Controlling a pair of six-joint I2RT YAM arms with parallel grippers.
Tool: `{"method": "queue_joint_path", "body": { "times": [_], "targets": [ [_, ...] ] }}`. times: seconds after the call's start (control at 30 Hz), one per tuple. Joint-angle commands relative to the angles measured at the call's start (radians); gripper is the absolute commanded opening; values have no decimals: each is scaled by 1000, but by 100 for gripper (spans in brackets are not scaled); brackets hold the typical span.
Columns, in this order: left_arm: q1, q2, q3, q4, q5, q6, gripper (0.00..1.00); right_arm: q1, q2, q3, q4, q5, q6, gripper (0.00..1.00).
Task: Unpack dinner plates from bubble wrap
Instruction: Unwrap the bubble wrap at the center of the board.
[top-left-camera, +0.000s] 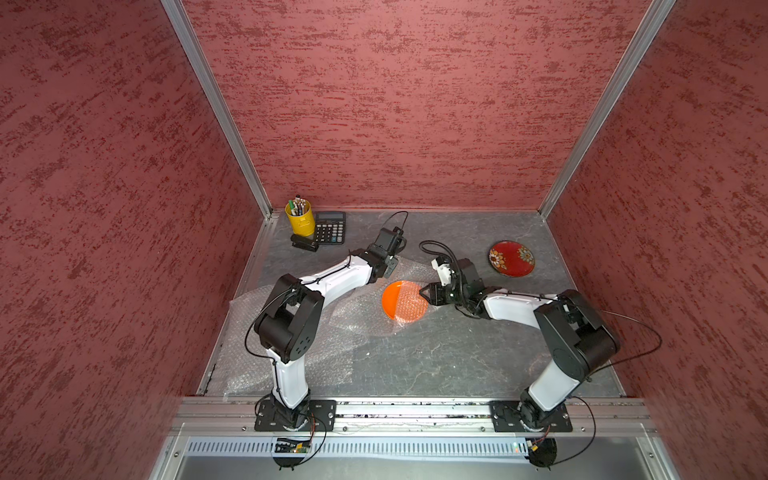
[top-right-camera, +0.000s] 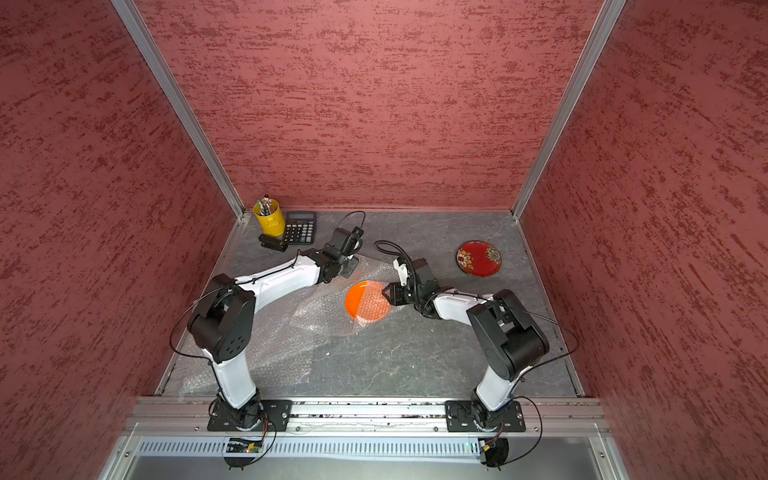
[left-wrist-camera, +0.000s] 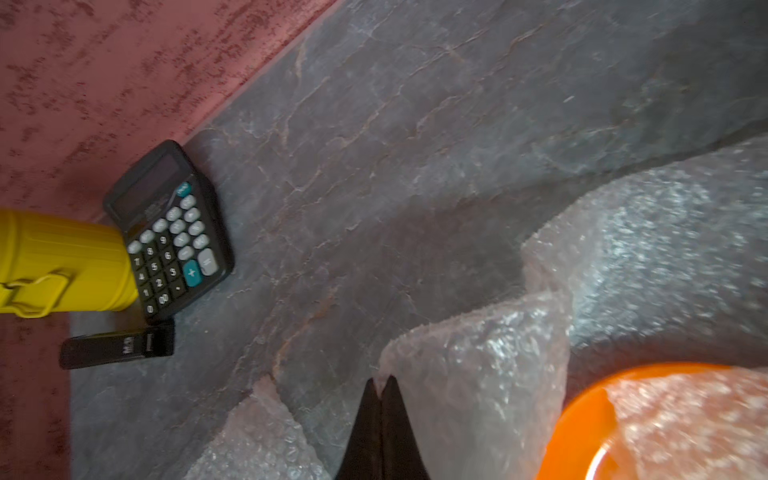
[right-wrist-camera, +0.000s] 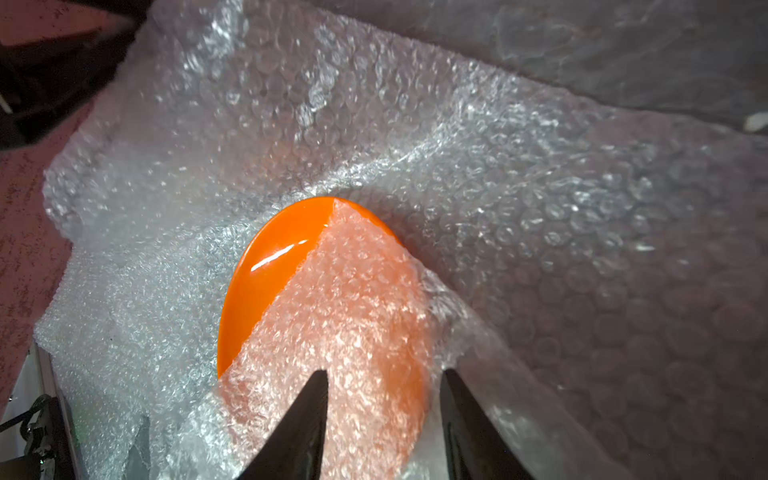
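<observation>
Well, right pincer (right-wrist-camera: 384, 371) gapes at rim of orange plate (top-left-camera: 392, 299); left pincer (left-wrist-camera: 381, 379) clamps bubble wrap (left-wrist-camera: 478, 365).

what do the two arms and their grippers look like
The left arm and right arm have glossy white shells, bulky black joints and black base plates. A ribbed black hose loops at the right wrist. The left gripper and right gripper have dark, tapered, pointed fingers.

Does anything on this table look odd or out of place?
Yes. The round orange plate lies half covered by a flap of crumpled clear bubble wrap, beside the right gripper. A yellow pen cup, black calculator and black stapler in the far corner seem unrelated.
</observation>
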Motion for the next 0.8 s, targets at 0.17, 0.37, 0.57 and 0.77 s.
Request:
{"method": "queue_joint_path", "body": {
  "times": [0.17,0.37,0.57,0.77],
  "targets": [
    [6,55,42,106,-246,14,19,7,18,17,41,15,23,46],
    [9,29,62,110,-297,-10,64,7,15,12,43,25,29,46],
    [45,-46,77,-36,63,-148,65,8,14,11,49,36,35,46],
    [144,-75,11,-77,524,-370,49,9,-9,9,56,51,43,46]
  ]
}}
